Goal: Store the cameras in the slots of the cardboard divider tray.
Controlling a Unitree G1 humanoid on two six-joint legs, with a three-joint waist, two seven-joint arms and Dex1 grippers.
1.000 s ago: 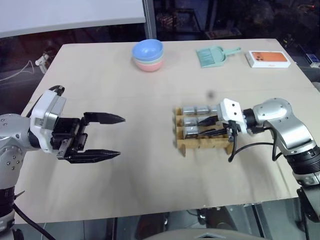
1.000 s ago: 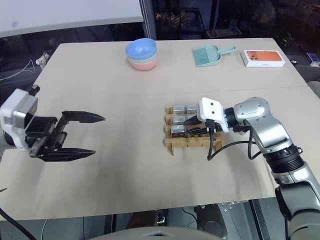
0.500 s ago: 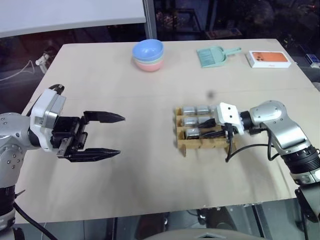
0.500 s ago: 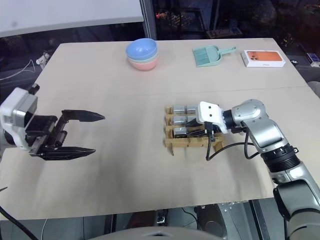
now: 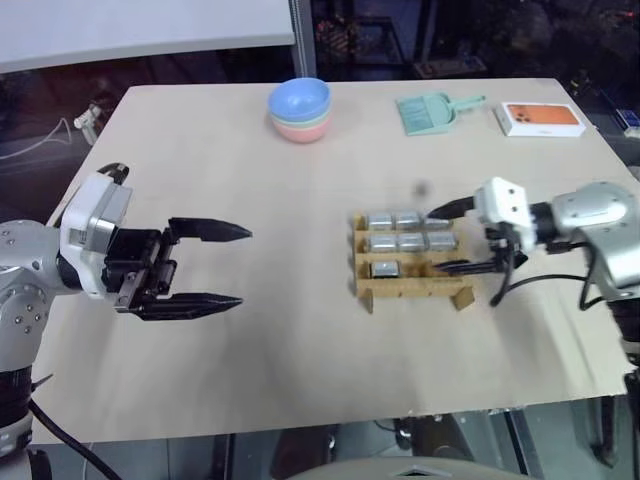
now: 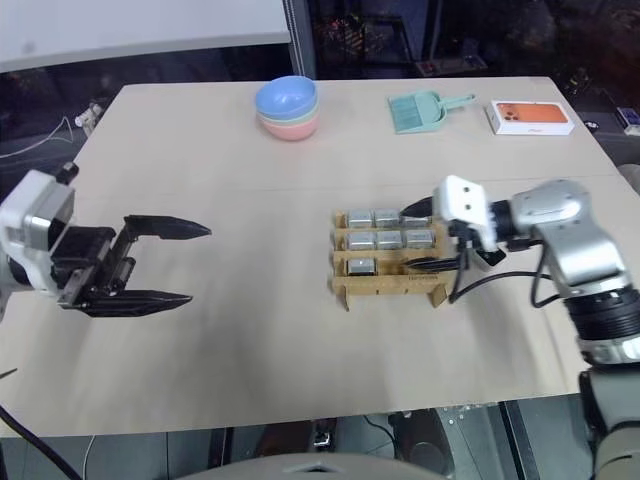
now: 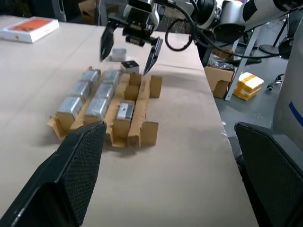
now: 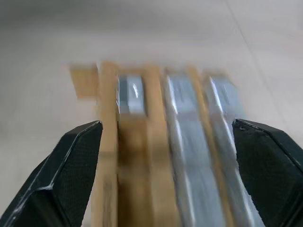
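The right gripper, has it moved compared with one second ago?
Yes. The right gripper has pulled back off the tray toward the table's right edge, and its fingers have opened; the tray stays put.

The cardboard divider tray (image 5: 410, 268) sits on the tabletop (image 5: 290, 350) a bit right of center, with the cameras (image 5: 398, 242) in its slots: three in the back row, three in the middle, one at the left of the front row. Along the far edge, left to right, you've got stacked bowls (image 5: 299, 109), a dustpan (image 5: 428, 112) and a flat box (image 5: 541, 118). The right gripper (image 5: 449, 239) is just right of the tray, the left gripper (image 5: 228, 266) well off to its left.
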